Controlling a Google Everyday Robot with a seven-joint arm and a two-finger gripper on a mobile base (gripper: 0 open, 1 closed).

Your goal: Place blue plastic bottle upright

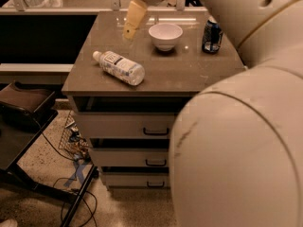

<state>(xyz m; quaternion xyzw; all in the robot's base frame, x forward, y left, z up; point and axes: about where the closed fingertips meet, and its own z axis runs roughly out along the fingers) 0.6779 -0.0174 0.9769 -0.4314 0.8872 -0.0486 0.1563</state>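
Our gripper (134,19) hangs at 11 o'clock over the surface (184,74); it is fully open. The blue plastic bottle (119,67) lies on its side at 9 o'clock, cap toward 10.

A grey-brown cabinet (180,74) stood on a speckled floor (42,167) — three drawers (128,126) with dark handles under an open slot. Cables (71,138) tangled at its left foot, beside a dark chair (21,103). A pale ledge (28,69) ran behind. The gripper (130,30) hung over the cabinet's back edge.
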